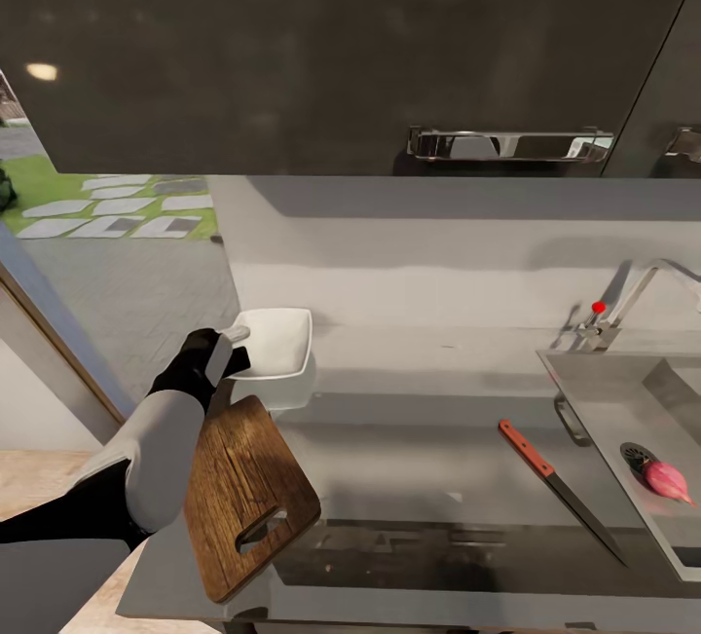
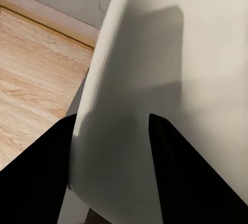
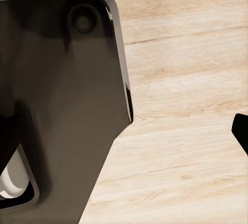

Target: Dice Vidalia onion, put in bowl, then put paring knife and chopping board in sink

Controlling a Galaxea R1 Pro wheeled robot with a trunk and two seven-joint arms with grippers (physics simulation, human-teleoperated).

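Onion first: the Vidalia onion lies whole in the sink, just beside the round drain hole, so the opening step of the task is not yet done. Taking the sink as the landmark, the paring knife rests on the grey tabletop just short of the basin's near wall, its red handle pointing away from the robot and its dark blade toward the front edge. The chopping board sits well away from the sink, at the far end of the tabletop, angled, with its handle slot toward the robot. The bowl stands beyond the board, equally far from the sink, touching or nearly touching the board's far corner.

The left gripper is at the bowl's rim on the side away from the sink. In the left wrist view its dark fingers straddle the pale bowl wall, one on each side (I judge them clenched on it, though contact itself is hard to confirm). In the right wrist view I see wooden floor and a dark part of the robot; I cannot tell how the right fingers stand.

Nothing is cut, the bowl is empty, and knife and board are both outside the sink: by my reading almost the whole task remains.
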